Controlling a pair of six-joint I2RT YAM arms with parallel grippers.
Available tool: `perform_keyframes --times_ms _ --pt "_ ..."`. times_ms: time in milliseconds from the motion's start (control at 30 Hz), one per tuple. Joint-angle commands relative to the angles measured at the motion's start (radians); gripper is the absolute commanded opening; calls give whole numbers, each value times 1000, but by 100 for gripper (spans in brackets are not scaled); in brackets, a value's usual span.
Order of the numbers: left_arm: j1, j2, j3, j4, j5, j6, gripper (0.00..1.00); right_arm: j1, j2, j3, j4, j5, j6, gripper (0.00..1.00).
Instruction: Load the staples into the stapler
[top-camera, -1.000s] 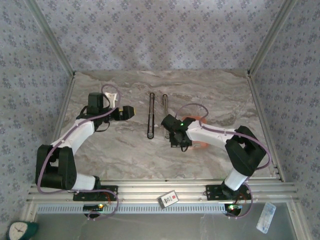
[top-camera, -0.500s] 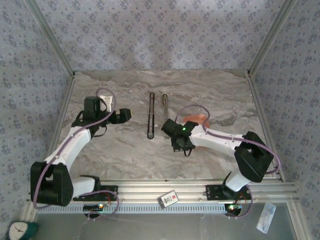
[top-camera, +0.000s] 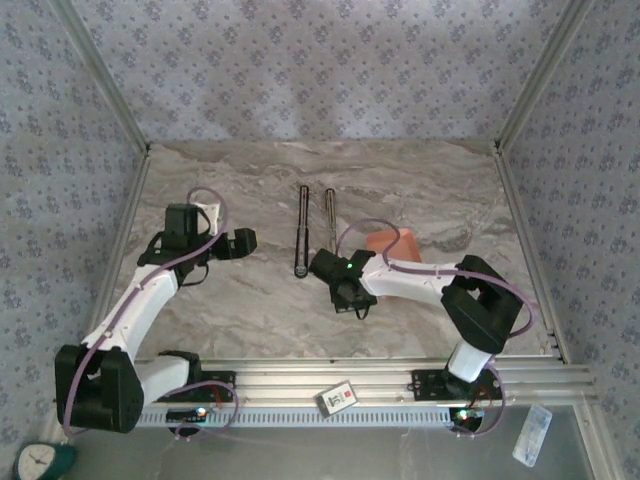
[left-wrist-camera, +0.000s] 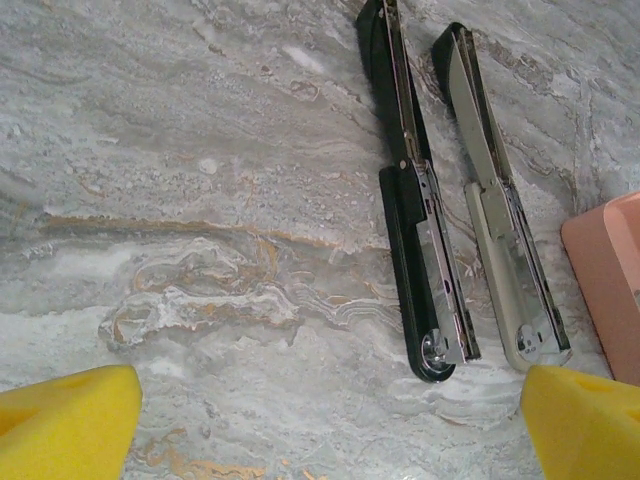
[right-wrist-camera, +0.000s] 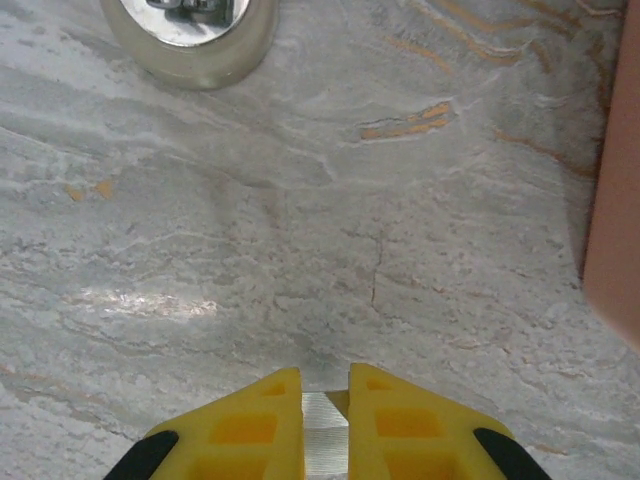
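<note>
**A:** Where is the strip?

**B:** Our right gripper (right-wrist-camera: 325, 388) is pinched almost shut on a sliver of silver metal, which we take for the staple strip (right-wrist-camera: 323, 420). It sits off the near end of the black stapler (left-wrist-camera: 415, 230), to that stapler's right.

**A:** How does the stapler lie?

**B:** It lies opened flat on the table (top-camera: 260, 310) with its metal channel up. Its long axis runs straight away from our bases. A pale stapler (left-wrist-camera: 505, 230) lies parallel, just right of the black one, and a pink box (left-wrist-camera: 612, 270) lies farther right again.

**A:** Which one do we load?

**B:** We cannot tell. The pale one's rounded near end shows ahead and left of our right fingers.

**A:** And our left gripper (left-wrist-camera: 325, 430)?

**B:** It is spread wide with nothing in it, and it hovers left of the black stapler.

**A:** So the right arm is nearer.

**B:** Yes, and it carries the strip. We judge that the strip must go forward and left, then turn to match that near-to-far axis. How it lies lengthwise in the pads is hidden.
</note>
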Motion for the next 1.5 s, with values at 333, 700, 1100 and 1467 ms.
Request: perform_keyframes --times_ms 333,700,1100,1467 --pt "-4 5 8 6 -5 157 98 -25 -44 60 -144 -112 11 36" --pt "-3 18 15 17 -7 157 98 -105 43 120 -166 -202 -43 33" --pt "-3 32 15 23 -7 154 98 -135 120 115 -121 -260 -90 31" --pt "-3 43 16 28 2 153 97 -144 147 95 -94 -266 -101 26"
